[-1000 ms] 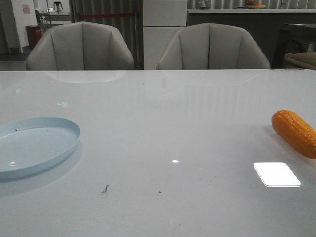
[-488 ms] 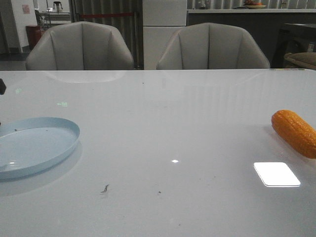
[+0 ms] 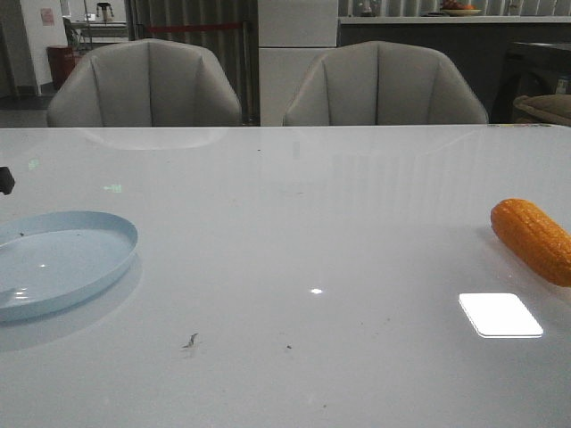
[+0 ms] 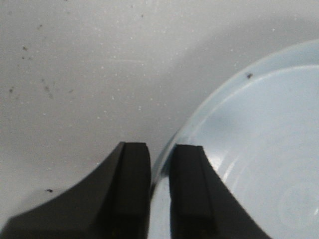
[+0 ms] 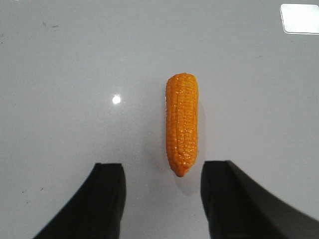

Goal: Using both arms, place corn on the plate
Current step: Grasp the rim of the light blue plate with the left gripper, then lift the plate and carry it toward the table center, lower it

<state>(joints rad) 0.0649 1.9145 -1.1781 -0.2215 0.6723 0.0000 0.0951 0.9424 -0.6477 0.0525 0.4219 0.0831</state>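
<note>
The pale blue plate point(image 3: 62, 259) lies at the table's left edge. In the left wrist view my left gripper point(image 4: 160, 147) is closing on the plate's rim point(image 4: 199, 124), one finger outside and one inside. Only a dark bit of that arm point(image 3: 4, 180) shows in the front view. The orange corn point(image 3: 533, 239) lies on the table at the far right. In the right wrist view my right gripper point(image 5: 163, 166) is open above the table. The corn's point(image 5: 182, 122) near tip sits just between the fingertips, and the cob points away from them.
Two grey chairs point(image 3: 147, 85) point(image 3: 384, 85) stand behind the table's far edge. A bright rectangle of reflected light point(image 3: 500, 314) lies just in front of the corn. Small dark specks point(image 3: 190, 340) mark the table in front of the plate.
The plate has slid a little to the left, its rim between the left gripper's fingers. A dark bit of the left arm has come into view at the left edge. The corn has not moved.
</note>
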